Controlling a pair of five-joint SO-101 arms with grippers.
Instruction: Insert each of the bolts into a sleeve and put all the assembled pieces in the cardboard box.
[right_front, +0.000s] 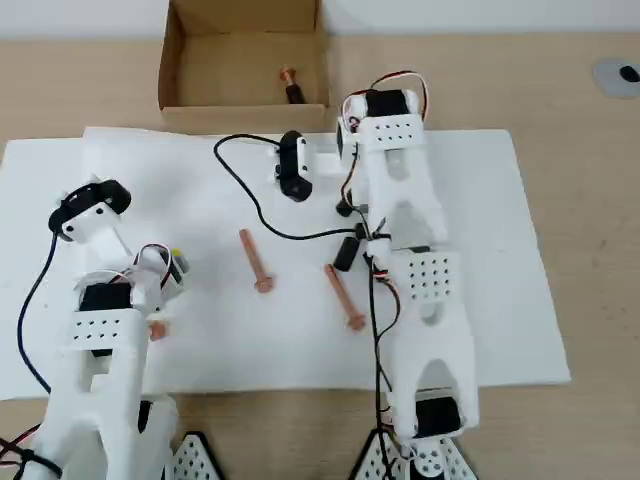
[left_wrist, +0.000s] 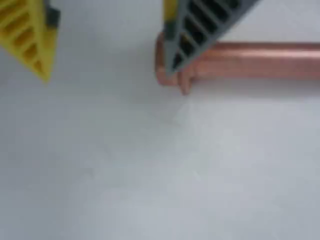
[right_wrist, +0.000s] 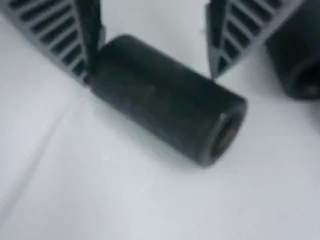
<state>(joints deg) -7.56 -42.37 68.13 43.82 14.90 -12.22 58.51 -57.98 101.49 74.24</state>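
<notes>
Here, black sleeve (right_wrist: 165, 117) between the jaws of the wide-open right pincer (right_wrist: 153, 70).

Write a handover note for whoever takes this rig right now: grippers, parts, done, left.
Left gripper: open, low over the white sheet, with one finger at the head of a bolt that lies flat.
Right gripper: around one end of a black sleeve lying on the sheet; I can't tell whether it has clamped. A second sleeve lies close by.
Two more bolts lie loose mid-sheet.
Done: one bolt-in-sleeve piece is in the cardboard box.
Left: three bolts to sleeve and box.
</notes>
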